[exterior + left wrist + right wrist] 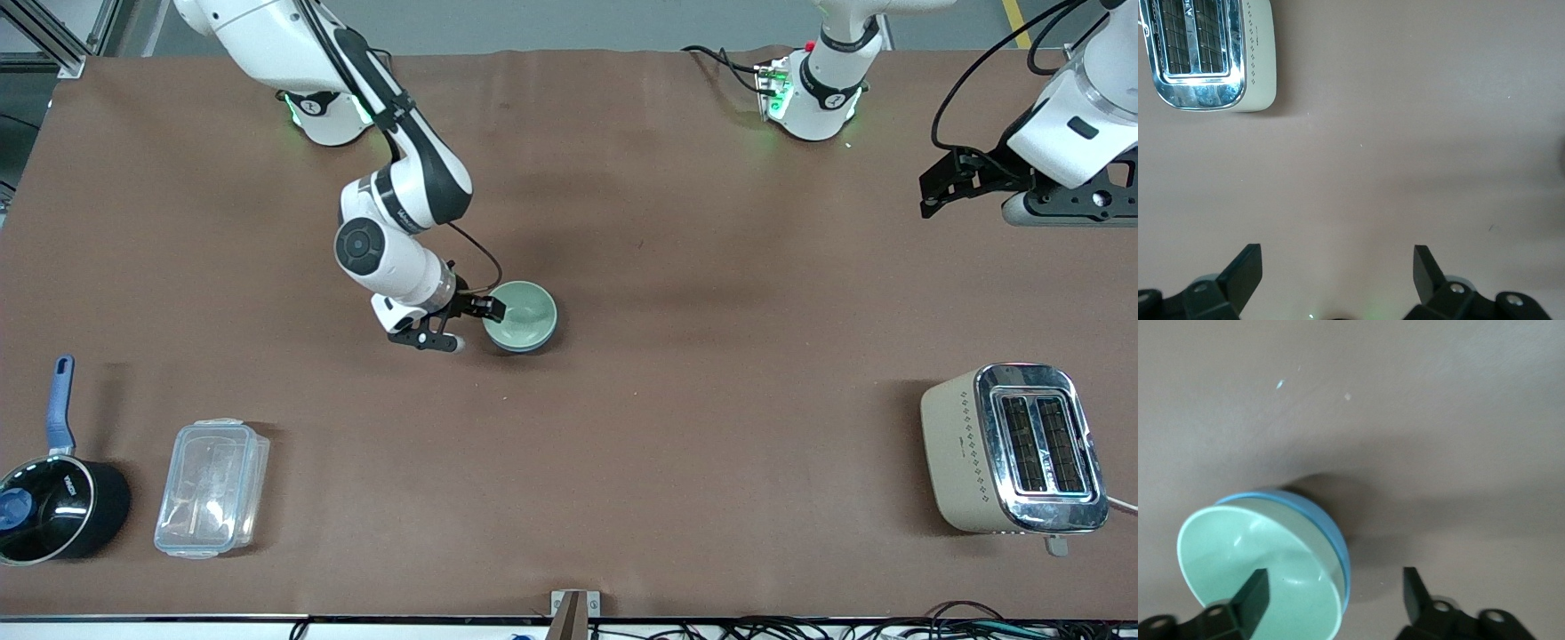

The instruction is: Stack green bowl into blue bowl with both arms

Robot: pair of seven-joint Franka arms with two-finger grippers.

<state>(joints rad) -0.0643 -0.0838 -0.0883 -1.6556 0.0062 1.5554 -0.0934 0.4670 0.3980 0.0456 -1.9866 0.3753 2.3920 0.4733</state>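
Note:
The pale green bowl [526, 311] sits nested inside the sky-blue bowl [533, 344] near the middle of the table. In the right wrist view the green bowl [1251, 553] fills the blue bowl [1337, 537], whose rim shows around it. My right gripper [467, 324] is open and low at the bowls' rim on the right arm's side; in its own view [1336, 581] one finger is over the green bowl's inside and the other is outside over the table. My left gripper [933, 191] is open and empty, raised over the left arm's end of the table, as its own view [1337, 257] also shows.
A beige toaster [1005, 449] stands near the front camera at the left arm's end and shows in the left wrist view [1211, 53]. A black saucepan with a blue handle [53, 507] and a clear plastic container [212, 487] sit at the right arm's end.

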